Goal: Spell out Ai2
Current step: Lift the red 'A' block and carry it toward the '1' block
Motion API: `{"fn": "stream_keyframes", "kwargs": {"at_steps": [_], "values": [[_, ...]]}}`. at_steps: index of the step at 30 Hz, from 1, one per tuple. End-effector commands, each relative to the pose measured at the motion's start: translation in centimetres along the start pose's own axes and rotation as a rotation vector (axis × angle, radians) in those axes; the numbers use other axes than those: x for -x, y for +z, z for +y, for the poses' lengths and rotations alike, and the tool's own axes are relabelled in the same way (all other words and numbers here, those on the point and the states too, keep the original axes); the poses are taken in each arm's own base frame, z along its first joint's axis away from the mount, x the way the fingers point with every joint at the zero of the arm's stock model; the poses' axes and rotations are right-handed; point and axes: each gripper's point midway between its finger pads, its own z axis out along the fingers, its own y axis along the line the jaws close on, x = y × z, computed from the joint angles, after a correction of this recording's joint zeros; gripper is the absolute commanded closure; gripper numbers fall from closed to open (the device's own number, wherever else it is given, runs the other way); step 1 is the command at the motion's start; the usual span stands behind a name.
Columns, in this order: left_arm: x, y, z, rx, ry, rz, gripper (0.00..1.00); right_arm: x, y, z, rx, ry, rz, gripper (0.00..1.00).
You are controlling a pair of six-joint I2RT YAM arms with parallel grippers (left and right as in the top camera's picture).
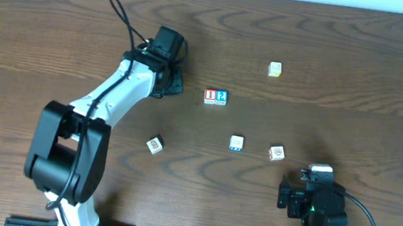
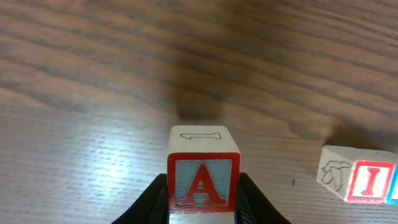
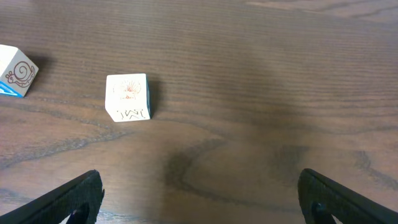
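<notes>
Left hand [image 2: 203,198] is pinching the A block [image 2: 203,171], probably lifted off the worktop [image 1: 345,53]; hard to confirm from the wrist view. I block [image 2: 370,182] sits to its right, with the 2 block [image 1: 221,97] touching I's far side. A should land flush on I's free left face. Right hand [image 3: 199,199] is spread, empty and farther off.

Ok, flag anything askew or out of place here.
Nothing damaged. The lower-left block and lower-right block lie twisted, unlike the I and 2, which sit square, side by side.
</notes>
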Motion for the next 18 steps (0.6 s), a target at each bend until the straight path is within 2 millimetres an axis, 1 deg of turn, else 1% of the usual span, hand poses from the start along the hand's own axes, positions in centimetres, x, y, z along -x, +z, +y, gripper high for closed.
{"fn": "stream_keyframes", "kwargs": {"at_steps": [1,4,9,11,18], "values": [[1.5,-0.3,-2.0,-0.026,0.062,-0.021,0.78,0.0,0.0,-0.2,-0.008,-0.007,-0.002,0.01],[2.1,0.1,-2.8,-0.019,0.080,-0.003,0.81,0.0,0.0,-0.2,-0.008,-0.007,-0.002,0.01],[2.5,0.9,-4.1,-0.020,0.097,0.020,0.81,0.0,0.0,-0.2,-0.008,-0.007,-0.002,0.01],[2.2,1.1,-4.8,-0.026,0.113,0.021,0.79,0.0,0.0,-0.2,-0.008,-0.007,-0.002,0.01],[0.6,1.0,-7.2,-0.041,0.171,0.034,0.78,0.0,0.0,-0.2,-0.008,-0.007,-0.002,0.01]]}}
